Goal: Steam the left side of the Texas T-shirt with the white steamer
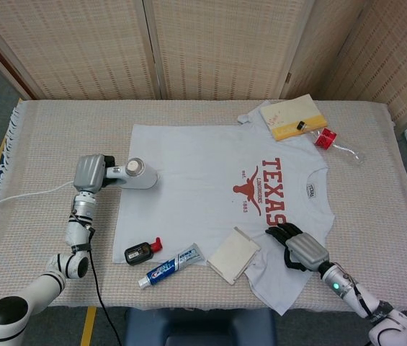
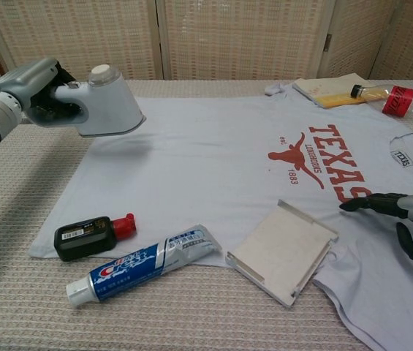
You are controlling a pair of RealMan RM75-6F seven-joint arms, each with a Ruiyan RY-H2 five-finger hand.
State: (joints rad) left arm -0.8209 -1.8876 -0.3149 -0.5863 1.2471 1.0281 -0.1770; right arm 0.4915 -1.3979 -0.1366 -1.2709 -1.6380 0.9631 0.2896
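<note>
The pale Texas T-shirt [image 1: 203, 180] [image 2: 228, 161] lies flat on the table with its red print toward the right. My left hand [image 1: 89, 172] [image 2: 34, 91] grips the handle of the white steamer [image 1: 137, 175] [image 2: 107, 102] and holds it lifted above the shirt's left edge; its shadow falls on the cloth below. My right hand [image 1: 297, 247] [image 2: 403, 219] rests on the shirt's near right part, fingers spread and empty.
On the shirt's near edge lie a black bottle with a red cap [image 2: 93, 236], a toothpaste tube [image 2: 148, 263] and a white box [image 2: 283, 251]. A yellow book [image 1: 293, 115] and a red-labelled bottle [image 1: 327, 137] sit at the far right. The steamer's cord [image 1: 23, 198] trails left.
</note>
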